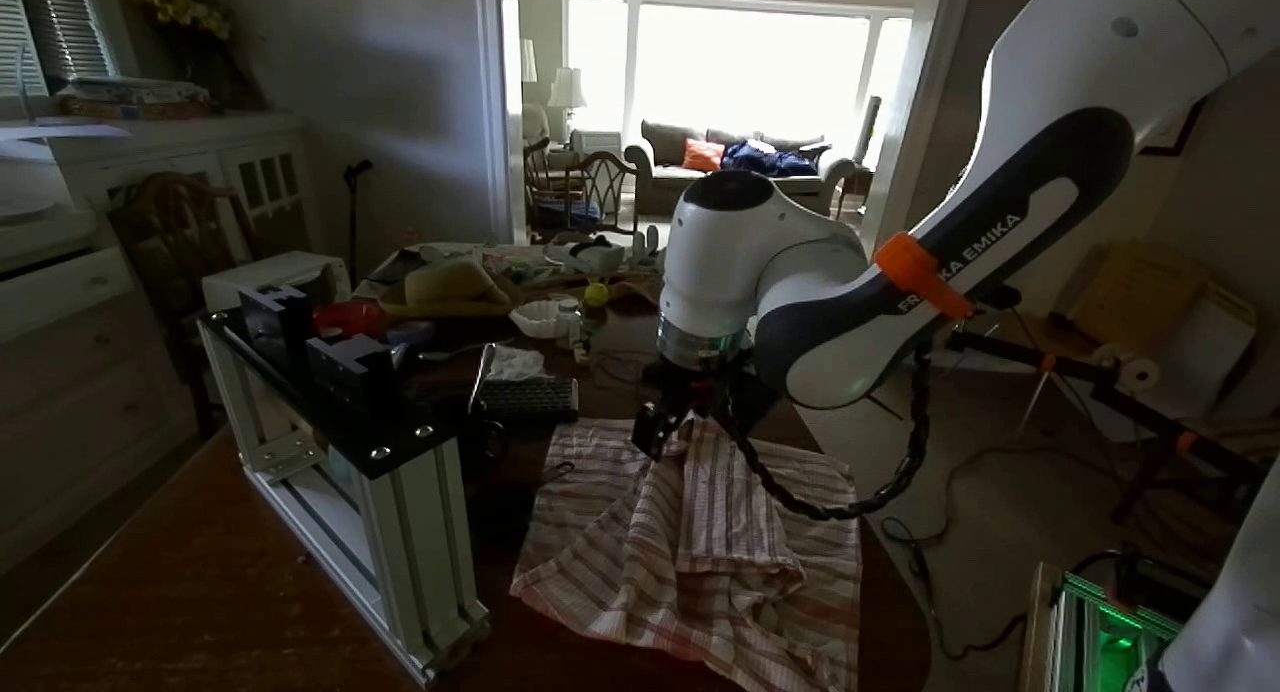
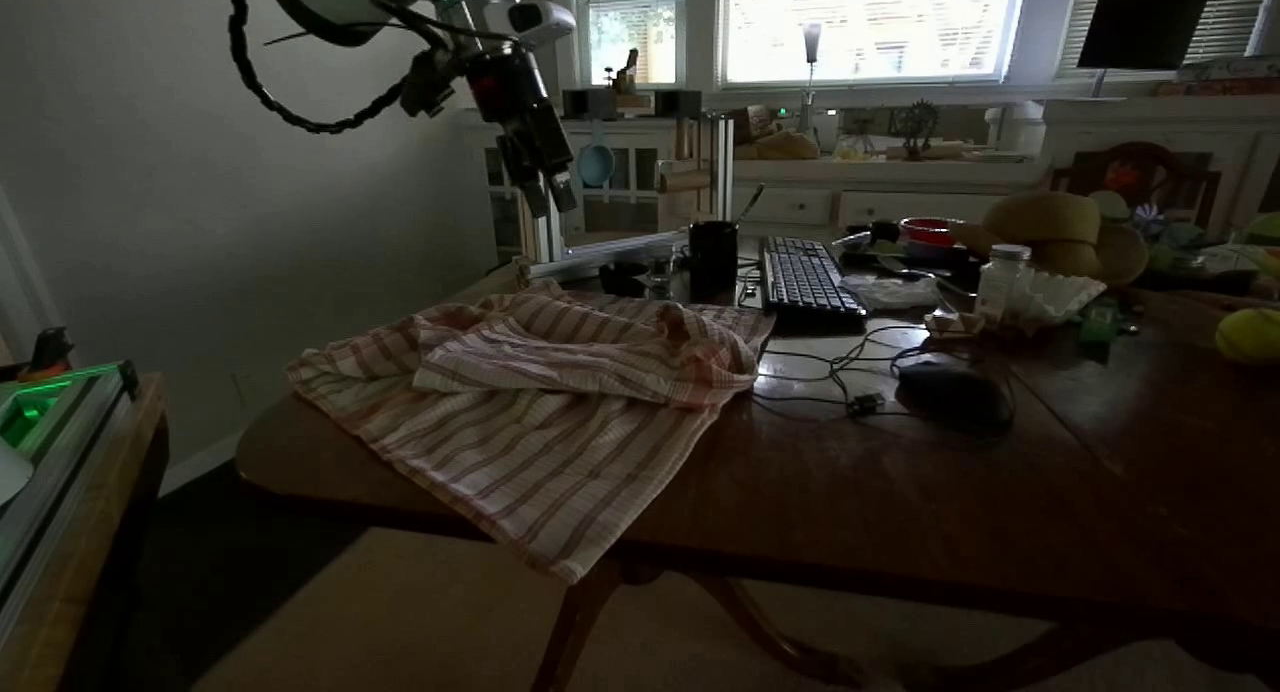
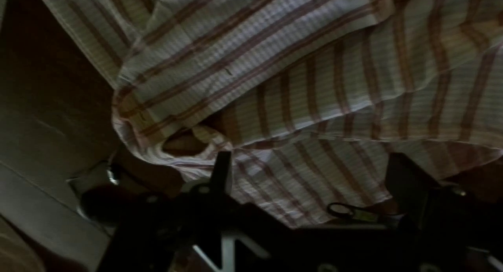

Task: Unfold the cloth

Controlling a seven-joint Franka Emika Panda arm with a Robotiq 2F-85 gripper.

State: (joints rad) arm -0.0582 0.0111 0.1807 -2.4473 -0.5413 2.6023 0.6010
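The cloth, whitish with reddish-pink stripes, lies wrinkled and partly folded over itself on the table in both exterior views. A folded flap lies across its middle, and one corner hangs over the table's edge. In the wrist view the cloth fills most of the picture, with layered folds and a rolled edge near the left finger. My gripper is above the cloth and apart from it. The wrist view shows the gripper's two fingers wide apart with nothing held between them.
A metal frame stands beside the cloth. A black mug, a keyboard, a mouse and loose cables are close by. A jar and a hat stand farther along the wooden table.
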